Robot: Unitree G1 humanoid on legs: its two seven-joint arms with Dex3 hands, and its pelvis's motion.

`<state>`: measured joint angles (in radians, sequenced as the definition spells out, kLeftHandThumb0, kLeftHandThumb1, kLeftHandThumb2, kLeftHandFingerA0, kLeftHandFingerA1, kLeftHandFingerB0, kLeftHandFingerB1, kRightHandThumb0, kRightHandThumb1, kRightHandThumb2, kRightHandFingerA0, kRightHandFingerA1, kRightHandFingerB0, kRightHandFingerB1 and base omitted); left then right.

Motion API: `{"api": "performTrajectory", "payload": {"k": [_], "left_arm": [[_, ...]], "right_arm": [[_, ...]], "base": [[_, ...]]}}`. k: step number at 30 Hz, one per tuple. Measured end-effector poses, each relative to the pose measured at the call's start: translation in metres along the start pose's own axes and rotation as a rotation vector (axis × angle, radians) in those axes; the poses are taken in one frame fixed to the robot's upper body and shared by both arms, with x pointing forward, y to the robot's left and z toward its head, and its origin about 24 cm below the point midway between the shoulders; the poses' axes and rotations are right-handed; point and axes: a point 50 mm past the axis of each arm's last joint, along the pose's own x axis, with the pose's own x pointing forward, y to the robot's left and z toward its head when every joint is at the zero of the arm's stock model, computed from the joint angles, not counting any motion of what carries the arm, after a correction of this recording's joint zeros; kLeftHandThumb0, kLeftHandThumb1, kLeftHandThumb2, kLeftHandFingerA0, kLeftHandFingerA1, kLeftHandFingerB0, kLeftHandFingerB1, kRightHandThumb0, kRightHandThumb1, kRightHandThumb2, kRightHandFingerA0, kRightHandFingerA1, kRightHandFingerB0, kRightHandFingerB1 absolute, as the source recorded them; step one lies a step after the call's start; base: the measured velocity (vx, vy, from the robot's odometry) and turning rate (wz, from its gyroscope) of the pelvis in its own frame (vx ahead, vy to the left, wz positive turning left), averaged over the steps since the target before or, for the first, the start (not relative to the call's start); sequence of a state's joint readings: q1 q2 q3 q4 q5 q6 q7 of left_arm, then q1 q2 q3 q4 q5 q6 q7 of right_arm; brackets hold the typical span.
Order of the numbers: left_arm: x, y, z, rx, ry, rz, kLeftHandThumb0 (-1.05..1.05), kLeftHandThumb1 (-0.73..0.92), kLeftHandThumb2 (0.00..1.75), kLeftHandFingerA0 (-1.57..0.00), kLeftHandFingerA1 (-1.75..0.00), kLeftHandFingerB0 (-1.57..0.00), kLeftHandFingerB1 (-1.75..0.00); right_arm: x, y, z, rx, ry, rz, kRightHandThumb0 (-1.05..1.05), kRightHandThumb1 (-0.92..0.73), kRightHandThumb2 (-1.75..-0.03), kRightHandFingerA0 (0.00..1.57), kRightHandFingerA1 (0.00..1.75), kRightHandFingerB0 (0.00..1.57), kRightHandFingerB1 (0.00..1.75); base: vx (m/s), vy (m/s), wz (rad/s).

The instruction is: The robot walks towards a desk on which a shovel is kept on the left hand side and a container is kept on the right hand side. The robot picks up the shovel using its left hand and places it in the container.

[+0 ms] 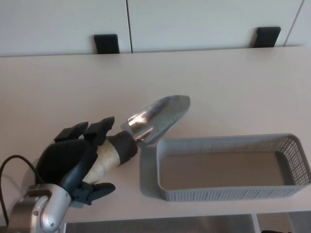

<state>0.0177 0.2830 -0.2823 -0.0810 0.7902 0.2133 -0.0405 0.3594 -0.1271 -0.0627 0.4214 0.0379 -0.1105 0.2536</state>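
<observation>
The shovel (162,117) has a silver metal blade, a black collar and a tan wooden handle (108,156). It lies slanted at the left of the desk, blade pointing up and right. My left hand (73,162) is wrapped around the handle, fingers over the top and thumb underneath, shut on it. The blade's lower edge sits just above the far-left corner of the grey mesh container (223,142), which is empty and stands at the right front of the desk. Only a sliver of my right hand shows at the bottom right.
The pale desk (218,82) runs across the whole view, its front edge just below the container. Two black brackets (106,43) (267,36) stand at the back edge against a white wall. A black cable (9,162) loops by my left wrist.
</observation>
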Motion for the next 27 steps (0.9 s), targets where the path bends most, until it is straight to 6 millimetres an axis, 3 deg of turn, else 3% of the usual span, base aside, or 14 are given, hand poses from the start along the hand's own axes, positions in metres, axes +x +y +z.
{"api": "performTrajectory", "payload": {"k": [4, 5, 7, 8, 12, 14, 15, 18, 19, 21, 22, 23, 24, 27], "left_arm": [[0.003, -0.001, -0.002, 0.049, 0.046, 0.024, -0.53, 0.51, 0.56, -0.04, -0.28, 0.00, -0.24], [0.003, -0.001, -0.002, 0.060, 0.056, 0.031, -0.53, 0.36, 0.76, 0.00, -0.30, 0.00, -0.23], [0.005, -0.001, -0.002, 0.079, 0.074, 0.045, -0.53, 0.51, 0.56, -0.05, -0.28, -0.01, -0.24], [0.005, -0.002, -0.002, 0.087, 0.083, 0.049, -0.54, 0.36, 0.76, -0.01, -0.31, -0.01, -0.23], [0.012, -0.002, 0.001, 0.107, 0.099, 0.063, -0.58, 0.38, 0.76, -0.03, -0.39, -0.02, -0.22], [0.015, -0.003, 0.001, 0.109, 0.102, 0.059, -0.32, 0.31, 0.88, -0.01, -0.49, 0.00, -0.49], [0.017, -0.003, 0.000, 0.097, 0.108, 0.054, -0.60, 0.42, 0.70, -0.16, -0.42, -0.07, -0.32], [0.022, -0.002, -0.005, 0.059, 0.123, 0.037, -0.54, 0.52, 0.56, -0.42, -0.37, -0.17, -0.27], [0.024, -0.001, -0.006, 0.047, 0.124, 0.026, -0.60, 0.45, 0.74, -0.35, -0.46, -0.12, -0.37], [0.026, -0.002, -0.009, 0.026, 0.124, -0.001, -0.63, 0.47, 0.75, -0.44, -0.49, -0.14, -0.38], [0.028, -0.002, -0.010, 0.016, 0.123, -0.013, -0.51, 0.61, 0.59, -0.52, -0.42, -0.19, -0.28], [0.029, -0.002, -0.011, 0.010, 0.118, -0.022, -0.33, 0.48, 0.95, -0.57, -0.67, -0.09, -0.46], [0.031, -0.001, -0.012, 0.006, 0.114, -0.028, -0.40, 0.74, 0.63, -0.75, -0.60, -0.31, -0.31], [0.038, 0.003, -0.016, -0.017, 0.097, -0.046, -0.30, 0.87, 0.66, -0.99, -0.62, -0.56, -0.38]], "right_arm": [[0.000, -0.002, 0.001, -0.011, -0.002, -0.002, 0.09, -0.60, -0.58, 0.63, 0.60, 0.41, 0.48], [0.000, -0.002, 0.001, -0.014, -0.003, -0.003, 0.09, -0.61, -0.59, 0.63, 0.61, 0.40, 0.48], [0.000, -0.003, 0.001, -0.019, -0.005, -0.004, 0.09, -0.60, -0.58, 0.63, 0.60, 0.41, 0.48], [-0.001, -0.004, 0.001, -0.020, -0.007, -0.005, 0.09, -0.60, -0.58, 0.64, 0.60, 0.41, 0.48], [0.001, -0.004, 0.004, -0.022, -0.014, -0.006, 0.08, -0.60, -0.58, 0.64, 0.60, 0.41, 0.48], [0.001, -0.004, 0.005, -0.026, -0.018, -0.005, 0.06, -0.59, -0.58, 0.65, 0.60, 0.42, 0.48], [0.002, -0.005, 0.005, -0.030, -0.020, -0.004, 0.07, -0.60, -0.58, 0.64, 0.59, 0.41, 0.48], [0.002, -0.004, 0.007, -0.033, -0.024, 0.000, 0.06, -0.60, -0.58, 0.64, 0.59, 0.41, 0.48], [0.003, -0.004, 0.007, -0.034, -0.025, 0.001, 0.05, -0.59, -0.58, 0.64, 0.60, 0.41, 0.48], [0.004, -0.003, 0.008, -0.035, -0.030, 0.004, 0.07, -0.60, -0.57, 0.65, 0.59, 0.42, 0.48], [0.004, -0.003, 0.009, -0.035, -0.031, 0.005, 0.07, -0.60, -0.58, 0.66, 0.60, 0.42, 0.48], [0.004, -0.003, 0.009, -0.035, -0.031, 0.005, 0.08, -0.59, -0.58, 0.66, 0.61, 0.42, 0.49], [0.004, -0.003, 0.010, -0.036, -0.033, 0.006, 0.08, -0.59, -0.58, 0.66, 0.61, 0.42, 0.49], [0.006, -0.003, 0.012, -0.038, -0.040, 0.009, 0.06, -0.59, -0.57, 0.66, 0.59, 0.43, 0.47]], "base": [[0.00, 0.000, 0.00], [0.00, 0.000, 0.00], [0.00, 0.000, 0.00], [0.00, 0.000, 0.00], [0.00, 0.000, 0.00], [0.00, 0.000, 0.00], [0.00, 0.000, 0.00], [0.00, 0.000, 0.00], [0.00, 0.000, 0.00], [0.00, 0.000, 0.00], [0.00, 0.000, 0.00], [0.00, 0.000, 0.00], [0.00, 0.000, 0.00], [0.00, 0.000, 0.00]]}}
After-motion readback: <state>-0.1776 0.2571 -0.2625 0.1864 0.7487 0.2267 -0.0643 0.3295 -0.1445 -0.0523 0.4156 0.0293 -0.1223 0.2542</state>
